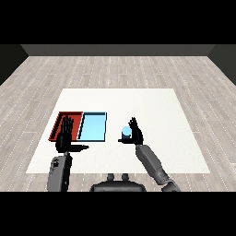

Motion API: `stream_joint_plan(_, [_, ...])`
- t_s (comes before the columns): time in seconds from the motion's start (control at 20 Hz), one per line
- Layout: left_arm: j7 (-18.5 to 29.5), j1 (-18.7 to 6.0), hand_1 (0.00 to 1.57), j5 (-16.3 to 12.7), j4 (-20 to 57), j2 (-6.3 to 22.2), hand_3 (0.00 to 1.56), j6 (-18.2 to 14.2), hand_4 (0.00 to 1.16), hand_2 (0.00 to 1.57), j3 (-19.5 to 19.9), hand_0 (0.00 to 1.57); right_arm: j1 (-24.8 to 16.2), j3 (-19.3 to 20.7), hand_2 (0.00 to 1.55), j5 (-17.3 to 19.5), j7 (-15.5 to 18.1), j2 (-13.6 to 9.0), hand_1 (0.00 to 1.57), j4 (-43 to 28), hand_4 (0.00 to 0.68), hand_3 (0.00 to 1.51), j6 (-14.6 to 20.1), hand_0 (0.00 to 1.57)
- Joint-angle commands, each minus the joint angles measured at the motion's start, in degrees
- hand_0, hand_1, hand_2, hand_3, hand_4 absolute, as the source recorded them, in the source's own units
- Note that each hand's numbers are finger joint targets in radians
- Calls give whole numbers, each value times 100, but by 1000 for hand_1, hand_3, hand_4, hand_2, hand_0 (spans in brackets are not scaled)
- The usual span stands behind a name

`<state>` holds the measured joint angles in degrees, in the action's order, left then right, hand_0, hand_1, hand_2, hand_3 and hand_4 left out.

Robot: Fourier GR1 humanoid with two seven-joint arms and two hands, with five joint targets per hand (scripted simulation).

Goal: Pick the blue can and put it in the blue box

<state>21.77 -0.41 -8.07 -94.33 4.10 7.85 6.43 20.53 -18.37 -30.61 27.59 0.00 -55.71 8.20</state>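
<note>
- Head view, step in hand: the right hand is at the can, just right of the frame's centre, so I judge this to be the grasp, with the carry not yet begun.
- The can stands upright on the table, touching or just beside the right hand's palm side; the fingers point up and look mostly straight, with the thumb reaching left below the can (whether they have begun to curl round it I cannot tell for sure, but no wrap shows).
- To do it well, the fingers and thumb should curl round the can's body before any lift, keeping it upright so it does not tip away to the left.
- Next the can needs to rise above the tray's rim, travel left, and come down inside the blue tray rather than on its edge.
- The left hand sits at centre left, fingers straight and spread, holding nothing, over the red tray's near part; it would be best kept there, out of the path.
- Containers: 2 trays lie side by side left of centre, touching along 1 edge.
- The blue tray is the right one, near the can but apart from it; nothing shows inside it.
- The red tray is the left one; the left hand covers part of it, and the part that shows holds nothing.
</note>
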Motion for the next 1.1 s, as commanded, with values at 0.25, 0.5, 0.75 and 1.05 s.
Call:
stream_joint_plan(0.25, [-359, -334, 0, 259, -32, -290, 0, -442, 0, 0, -302, 0, 220, -273, 0, -205, 191, 0, 0, 384, 0, 0, 64, 0])
stream_joint_plan(0.5, [0, -84, 0, -4, 61, -100, 0, -62, 0, 0, -49, 0, 559, 157, 0, 3, -344, 0, 0, 549, 0, 0, -100, 0])
stream_joint_plan(0.75, [-54, -176, 0, -131, 58, 36, 0, -1, 0, 0, 130, 0, 842, -379, 1491, -255, 591, 0, 1534, 1392, 658, 1452, 1561, 1534])
stream_joint_plan(1.05, [-116, -286, 0, -70, 255, 33, 0, 7, 0, 0, 63, 0, 432, -701, 1479, 106, -49, -1, 1509, 722, 620, 1428, 2252, 1509])
